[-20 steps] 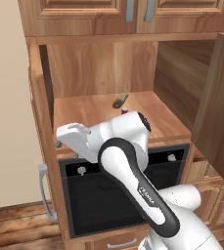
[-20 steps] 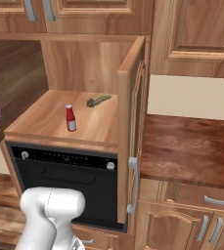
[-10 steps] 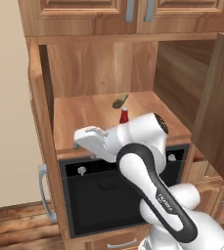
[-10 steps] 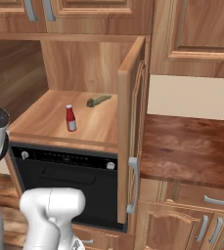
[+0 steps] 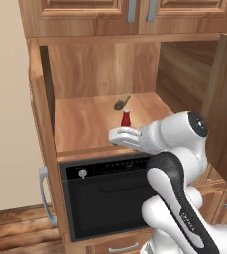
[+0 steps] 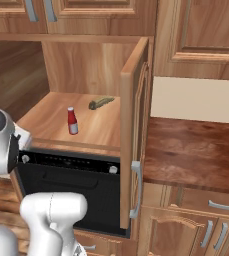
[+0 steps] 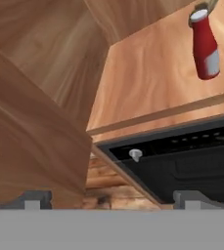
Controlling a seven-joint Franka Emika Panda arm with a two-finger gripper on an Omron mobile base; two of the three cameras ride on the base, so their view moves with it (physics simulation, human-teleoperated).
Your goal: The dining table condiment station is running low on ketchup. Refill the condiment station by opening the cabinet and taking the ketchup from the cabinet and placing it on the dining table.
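The cabinet (image 5: 85, 124) stands with both doors swung open. On its shelf the ketchup (image 5: 126, 119), a small red bottle with a white cap, stands upright and free; it also shows in the right base view (image 6: 72, 121) and at the upper right of the hand view (image 7: 204, 46). My gripper (image 5: 115, 136) hovers out in front of the cabinet's left part, still well short and to the left of the bottle, not touching it. In the hand view the gripper (image 7: 113, 197) is open wide with nothing between its fingertips (image 7: 35, 197). The dining table is out of view.
A dark olive oblong item (image 5: 121, 102) lies behind the ketchup. A black oven (image 5: 110, 193) sits under the shelf. The left door (image 7: 30, 146) is close to my hand; the right door (image 6: 133, 130) juts out beside a reddish-brown counter (image 6: 196, 150).
My arm has swung right along the cabinet front, carrying the hand from the left door edge to a spot still well short and to the left of the ketchup. The gripper stayed open; the bottle has not moved.
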